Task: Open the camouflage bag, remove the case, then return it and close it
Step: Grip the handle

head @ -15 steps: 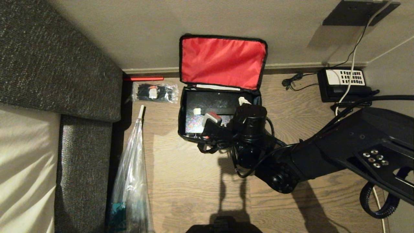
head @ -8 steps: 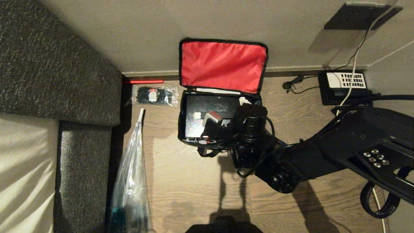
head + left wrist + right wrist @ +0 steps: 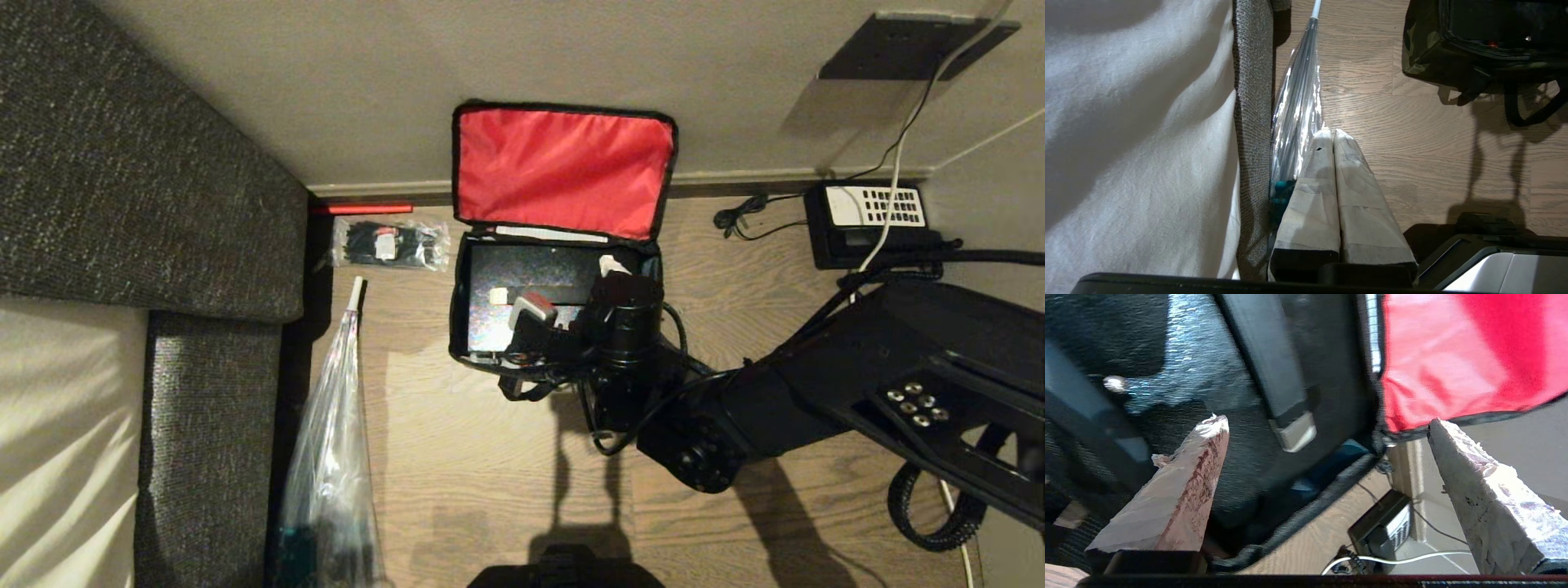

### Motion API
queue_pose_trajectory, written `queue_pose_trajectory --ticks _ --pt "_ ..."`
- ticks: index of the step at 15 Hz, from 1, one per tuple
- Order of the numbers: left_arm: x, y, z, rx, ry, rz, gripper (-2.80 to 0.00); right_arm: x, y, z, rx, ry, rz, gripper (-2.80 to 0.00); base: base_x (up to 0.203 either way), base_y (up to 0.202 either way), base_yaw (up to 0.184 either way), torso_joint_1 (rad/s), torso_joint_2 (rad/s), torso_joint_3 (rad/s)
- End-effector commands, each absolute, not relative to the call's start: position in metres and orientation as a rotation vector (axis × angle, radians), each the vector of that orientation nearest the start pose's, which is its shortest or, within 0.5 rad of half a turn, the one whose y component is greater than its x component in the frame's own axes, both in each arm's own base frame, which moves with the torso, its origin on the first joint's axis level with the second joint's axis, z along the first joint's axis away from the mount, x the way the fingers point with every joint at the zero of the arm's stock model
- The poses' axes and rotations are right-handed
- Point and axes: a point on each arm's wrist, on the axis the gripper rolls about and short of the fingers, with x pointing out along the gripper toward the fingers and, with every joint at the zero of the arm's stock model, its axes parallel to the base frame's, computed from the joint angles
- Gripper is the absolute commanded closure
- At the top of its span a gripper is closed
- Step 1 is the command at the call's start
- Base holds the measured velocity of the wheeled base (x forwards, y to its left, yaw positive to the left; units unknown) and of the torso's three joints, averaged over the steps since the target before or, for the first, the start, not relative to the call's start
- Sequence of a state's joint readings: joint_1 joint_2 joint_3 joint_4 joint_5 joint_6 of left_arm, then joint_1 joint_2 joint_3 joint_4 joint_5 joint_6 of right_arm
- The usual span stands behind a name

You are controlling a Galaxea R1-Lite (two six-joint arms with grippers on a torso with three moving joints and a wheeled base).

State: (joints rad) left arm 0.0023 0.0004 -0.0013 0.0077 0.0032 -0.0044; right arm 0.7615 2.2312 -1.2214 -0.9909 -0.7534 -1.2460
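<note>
The camouflage bag [image 3: 458, 304] lies open on the wooden floor, and its red-lined lid [image 3: 563, 167] leans back against the wall. The black case [image 3: 531, 273] lies inside it, a pale strip on its top face. My right gripper [image 3: 555, 279] hangs open just over the case's right part, one finger above the case and the other near the bag's right rim. In the right wrist view the right gripper [image 3: 1326, 422] spans the case [image 3: 1208, 375] and the bag's edge, holding nothing. My left gripper [image 3: 1332, 132] is parked well above the floor, shut and empty, with the bag's camouflage side [image 3: 1421, 53] beyond it.
A black telephone [image 3: 869, 214] with cables sits by the wall at the right. A clear packet of black ties [image 3: 390, 237] and a red stick [image 3: 363, 209] lie left of the bag. A wrapped umbrella [image 3: 331, 457] leans along the grey sofa [image 3: 122, 163].
The whole picture has shifted down a little. My right gripper has sunk slightly toward the case and stays open. The bag and the case have not moved.
</note>
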Motion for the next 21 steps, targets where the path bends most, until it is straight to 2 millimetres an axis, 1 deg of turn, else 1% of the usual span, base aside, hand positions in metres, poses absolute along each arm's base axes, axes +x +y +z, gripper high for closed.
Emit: queue_pose_trajectory --ticks 1,3,6,9,12,13,16,18,21 --pt "-0.023 0.000 0.075 -0.005 0.006 0.007 0.00 0.331 0.299 0.109 -1.275 0.014 0.022 -2.80 0.000 0.000 0.000 0.000 0.00 0.000" --pt "-0.023 0.000 0.075 -0.005 0.006 0.006 0.00 0.336 0.306 0.099 -1.246 -0.020 -0.018 -2.80 0.000 0.000 0.000 0.000 0.00 0.000" --pt "-0.023 0.000 0.075 -0.005 0.006 0.006 0.00 0.346 0.315 0.097 -1.277 -0.077 -0.075 -2.80 0.000 0.000 0.000 0.000 0.00 0.000" --pt "-0.023 0.000 0.075 -0.005 0.006 0.008 0.00 0.351 0.319 0.106 -1.269 -0.105 -0.108 -2.80 0.000 0.000 0.000 0.000 0.00 0.000" --pt "-0.023 0.000 0.075 -0.005 0.007 0.007 0.00 0.353 0.321 0.096 -1.277 -0.102 -0.109 -2.80 0.000 0.000 0.000 0.000 0.00 0.000" --pt "-0.023 0.000 0.075 -0.005 0.006 0.007 0.00 0.353 0.322 0.096 -1.265 -0.117 -0.121 -2.80 0.000 0.000 0.000 0.000 0.00 0.000" --pt "-0.023 0.000 0.075 -0.005 0.006 0.006 0.00 0.356 0.324 0.088 -1.301 -0.142 -0.148 -2.80 0.000 0.000 0.000 0.000 0.00 0.000" --pt "-0.023 0.000 0.075 -0.005 0.006 0.008 0.00 0.362 0.327 0.080 -1.294 -0.165 -0.178 -2.80 0.000 0.000 0.000 0.000 0.00 0.000" --pt "-0.023 0.000 0.075 -0.005 0.006 0.007 0.00 0.371 0.325 0.072 -1.323 -0.172 -0.217 -2.80 0.000 0.000 0.000 0.000 0.00 0.000"
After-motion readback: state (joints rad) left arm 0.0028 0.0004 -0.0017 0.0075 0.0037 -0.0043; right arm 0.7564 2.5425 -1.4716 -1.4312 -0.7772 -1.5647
